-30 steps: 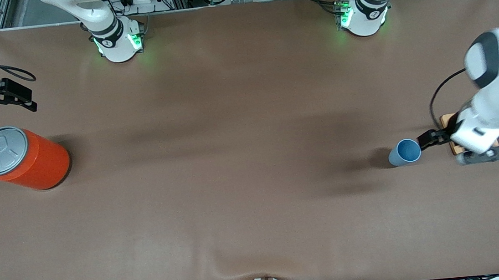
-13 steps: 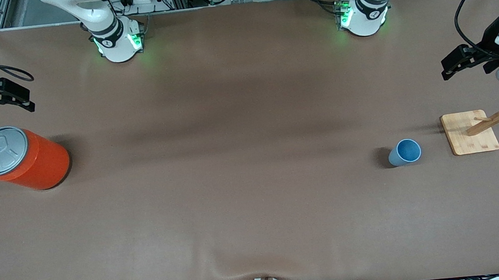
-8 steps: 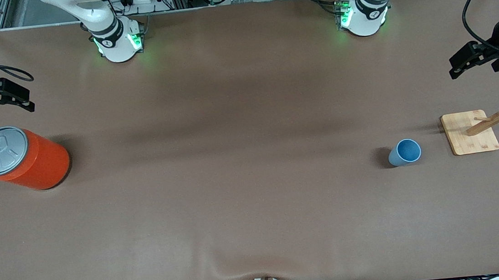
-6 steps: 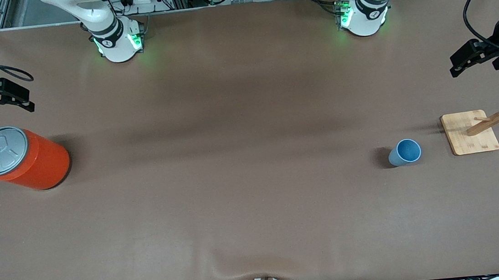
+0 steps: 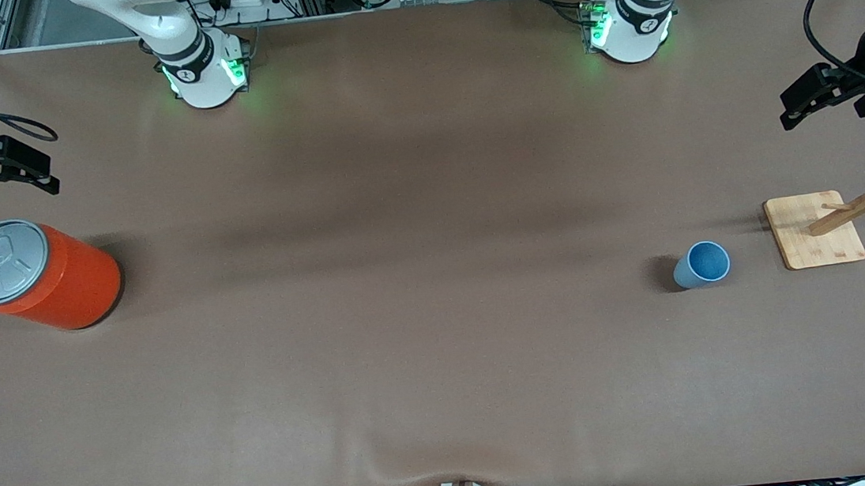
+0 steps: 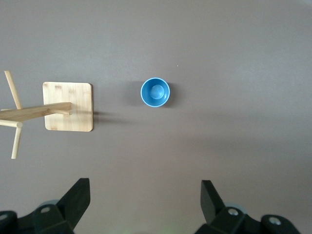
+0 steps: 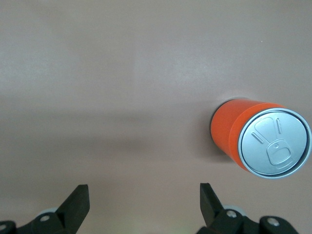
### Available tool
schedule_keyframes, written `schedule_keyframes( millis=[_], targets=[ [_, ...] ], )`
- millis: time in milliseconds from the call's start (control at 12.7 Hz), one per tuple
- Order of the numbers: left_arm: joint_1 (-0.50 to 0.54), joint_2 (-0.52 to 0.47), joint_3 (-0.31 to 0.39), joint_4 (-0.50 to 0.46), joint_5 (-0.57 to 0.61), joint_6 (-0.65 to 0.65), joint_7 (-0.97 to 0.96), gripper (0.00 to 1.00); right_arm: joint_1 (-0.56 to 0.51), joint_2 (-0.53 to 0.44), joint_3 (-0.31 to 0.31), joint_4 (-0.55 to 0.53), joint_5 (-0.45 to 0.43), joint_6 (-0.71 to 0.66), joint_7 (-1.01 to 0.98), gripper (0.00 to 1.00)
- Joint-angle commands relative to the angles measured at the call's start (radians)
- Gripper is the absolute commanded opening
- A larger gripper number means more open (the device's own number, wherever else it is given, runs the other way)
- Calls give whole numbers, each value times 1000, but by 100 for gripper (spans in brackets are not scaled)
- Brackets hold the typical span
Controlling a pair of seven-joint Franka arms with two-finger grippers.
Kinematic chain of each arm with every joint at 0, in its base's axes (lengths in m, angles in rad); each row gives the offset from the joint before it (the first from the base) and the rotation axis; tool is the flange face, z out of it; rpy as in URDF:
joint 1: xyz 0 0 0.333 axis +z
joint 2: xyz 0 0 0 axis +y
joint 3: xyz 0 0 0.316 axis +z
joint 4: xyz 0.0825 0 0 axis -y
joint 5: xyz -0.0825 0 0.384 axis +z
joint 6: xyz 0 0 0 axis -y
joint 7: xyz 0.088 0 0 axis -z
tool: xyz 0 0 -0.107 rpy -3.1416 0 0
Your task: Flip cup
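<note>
We see the brown worktop [image 5: 439,314] carrying three things. The biggest is the orange can [image 5: 47,276], upright with its grey pull-tab lid up, close to the worktop's edge at the right arm's end. Next is the wooden rack [image 5: 835,224], a square board with a pegged post, close to the edge at the left arm's end. The smallest is the cup [image 5: 702,264], light blue, standing upright with its mouth up just beside the rack's board, toward the middle of the worktop and apart from the board. We find the left tool [image 5: 803,98] up in the air over the worktop's edge at the left arm's end, fingers spread wide and empty. The right tool [image 5: 24,167] hangs over the edge at the right arm's end, likewise spread and empty.
</note>
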Motion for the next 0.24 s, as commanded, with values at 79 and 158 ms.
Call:
schedule_keyframes(
  millis=[79,158],
  targets=[
    [6,-8,-7,11,4,-26,-5,100,-31,10,10,18,5,-13,-10,100],
    [6,-8,-7,11,4,-29,-5,100,-29,10,10,18,5,-13,-10,100]
  ],
)
